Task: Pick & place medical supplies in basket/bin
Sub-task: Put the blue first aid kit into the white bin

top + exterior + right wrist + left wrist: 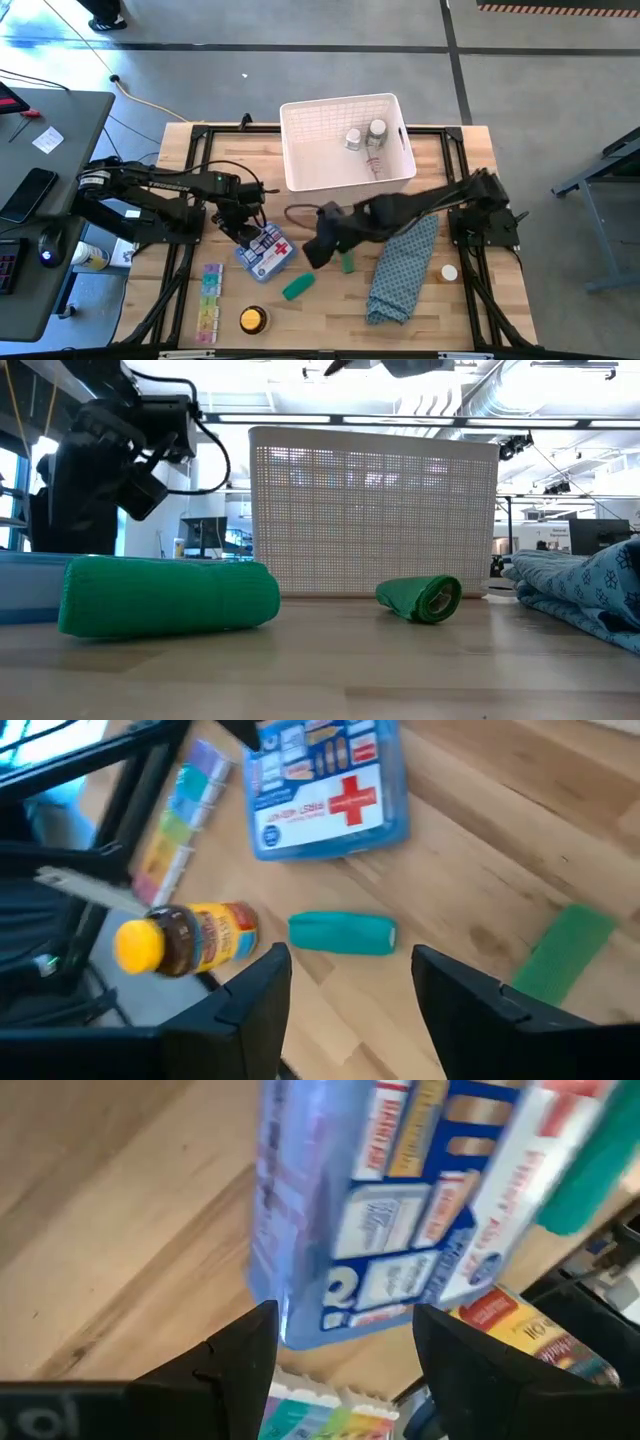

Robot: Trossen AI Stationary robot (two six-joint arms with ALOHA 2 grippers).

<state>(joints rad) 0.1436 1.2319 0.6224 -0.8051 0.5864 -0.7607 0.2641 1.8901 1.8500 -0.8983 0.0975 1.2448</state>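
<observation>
The blue-white red-cross pack [266, 250] lies flat on the wooden table. My left gripper [243, 232] is at the pack's left corner; in the left wrist view that corner [300, 1325] shows between its fingers [240, 1365], and I cannot tell whether they touch it. My right gripper [318, 255] hangs open and empty above the table, over two green tubes [343, 933] [565, 955]. The rainbow pill organiser [210, 300] and a yellow-capped bottle [185, 942] lie near the front edge. The white basket [300, 170] holds two white-capped bottles [377, 130] and a pinkish tube [374, 164].
A long blue patterned cloth [405, 265] lies at the right, with a small white-capped item [449, 272] beside it. In the low view the basket [372, 510] stands behind the green tubes [170, 597] [422, 598]. A desk with a phone [30, 190] stands left of the table.
</observation>
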